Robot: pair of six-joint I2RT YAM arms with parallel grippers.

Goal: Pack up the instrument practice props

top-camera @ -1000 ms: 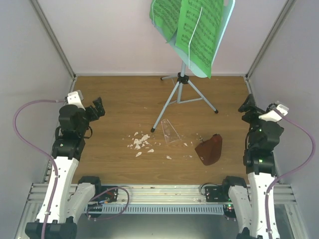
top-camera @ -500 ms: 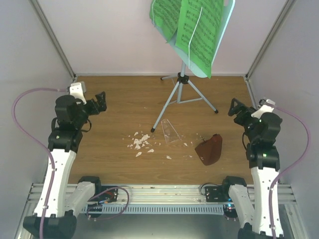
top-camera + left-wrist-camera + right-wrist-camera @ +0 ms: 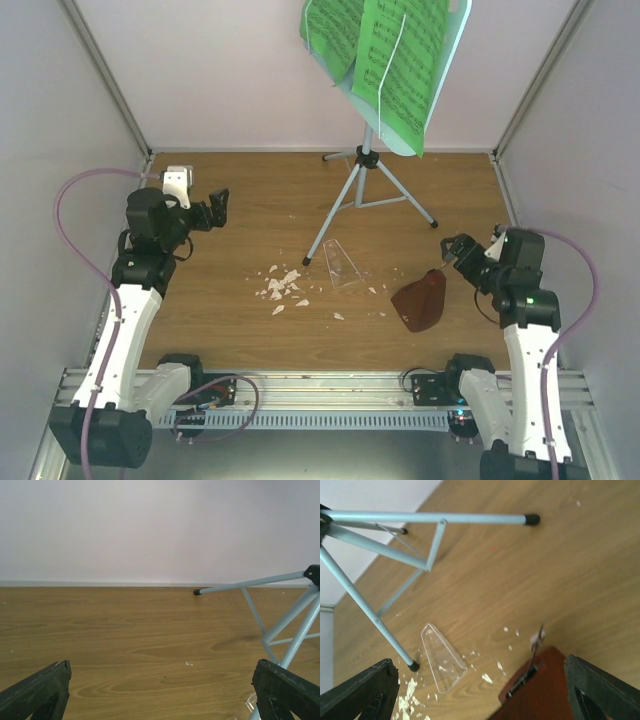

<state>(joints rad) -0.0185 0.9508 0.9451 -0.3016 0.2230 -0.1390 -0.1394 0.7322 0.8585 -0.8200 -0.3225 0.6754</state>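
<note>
The pale blue music stand (image 3: 440, 60) stands at the back on pale blue tripod legs (image 3: 365, 190), with bright green sheet-music pages (image 3: 390, 60) on its desk. The reddish-brown metronome body (image 3: 420, 300) lies on its side on the wooden floor, and its clear pyramid cover (image 3: 343, 265) lies apart to the left. My right gripper (image 3: 455, 250) hovers open just right of and above the metronome body (image 3: 540, 695), with the clear cover (image 3: 442, 657) ahead of it. My left gripper (image 3: 215, 208) is open over bare floor at the left, and it holds nothing. The tripod legs (image 3: 290, 625) show at its right.
Small white crumbs (image 3: 282, 285) are scattered on the floor left of the clear cover. White walls close in the left, right and back sides. A metal rail (image 3: 320, 385) runs along the near edge by the arm bases.
Both arms have swung inward. The left gripper moved right and farther out. The right gripper moved left and down toward the metronome body. No prop has moved.
</note>
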